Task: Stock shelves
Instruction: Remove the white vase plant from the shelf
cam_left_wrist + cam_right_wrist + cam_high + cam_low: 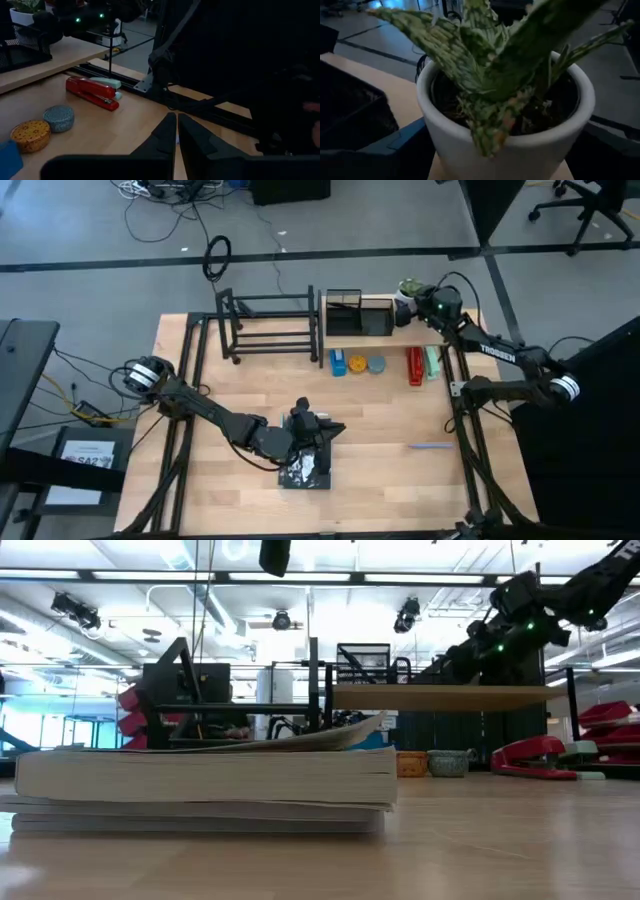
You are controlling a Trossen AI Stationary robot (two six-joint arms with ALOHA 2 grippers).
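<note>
On the table, biggest items first: black tube rack at about 11 o'clock from table centre, slats bare as far as the high view shows. Just beside it at 1 o'clock, the wooden plank shelf carrying a black mesh box and, toward its 3 o'clock end, a white pot with a spiky green plant. Stack of books at 6 o'clock, filling the near part of the low view and blocking most of the rack's lower part there. Left gripper sits over the books, fingers nearly together with only a thin slit, nothing between them. Right gripper is up at the shelf's 3 o'clock end, its fingers on either side of the pot, clamped on it or close to it; wrist view shows the pot right between the dark fingers. In front of the shelf, a row: blue box, yellow tin, grey-blue tin, then red stapler and pale green stapler touching side by side. Smallest: a thin bluish pen-like item lying alone at 4 o'clock, well apart from the rest.
</note>
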